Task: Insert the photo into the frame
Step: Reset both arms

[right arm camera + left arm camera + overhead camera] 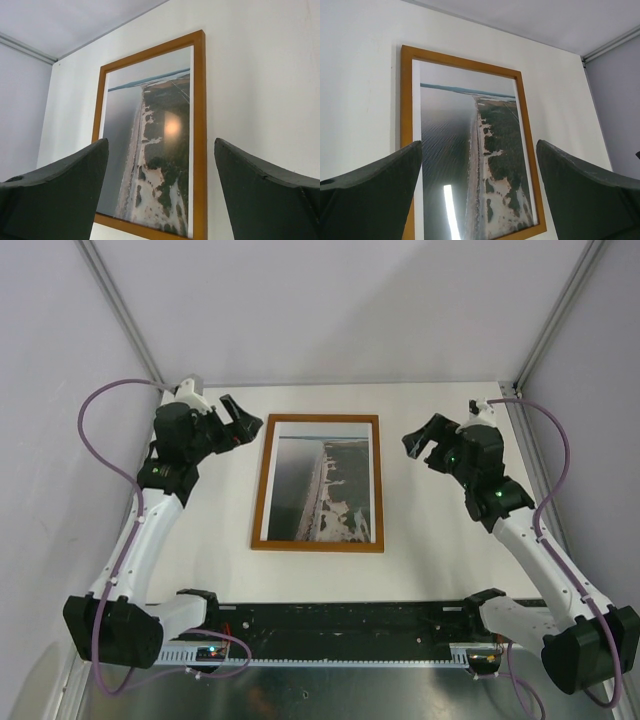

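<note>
1. The frame (262,480) lies flat on the table (430,550), in the middle and a little toward the far side, with its long rails running near to far.
2. The photo (322,480) lies inside the frame's opening, water on the left and land on the right. All four rails show around it.
3. A thin white strip runs between the photo and the left rail, and a thinner one along the right. I cannot tell whether this is the print's margin or a gap.
4. The left gripper (243,418) hangs just left of the frame's far left corner. Its fingers (375,195) are spread wide and hold nothing.
5. The right gripper (421,439) hangs to the right of the far right corner, a little apart from the rail. It is likewise spread and holds nothing.
6. Judging from how things lie, the task looks done or nearly so, since the print appears seated within the rails.
7. Handling of the photo:
   - It is probably thin, light and bendy.
   - It is glossy, as the glare patches in both wrist views show, so it is likely slippery and easy to mark.
   - Lying flat, it offers no edge to pinch. Nudging an edge or corner would be safer than pressing on the face.
8. Handling of the frame:
   - It looks stiff and light, with thin rails.
   - A pinch across a long rail near its middle should hold, though the frame may slide on the smooth table if pushed.
</note>
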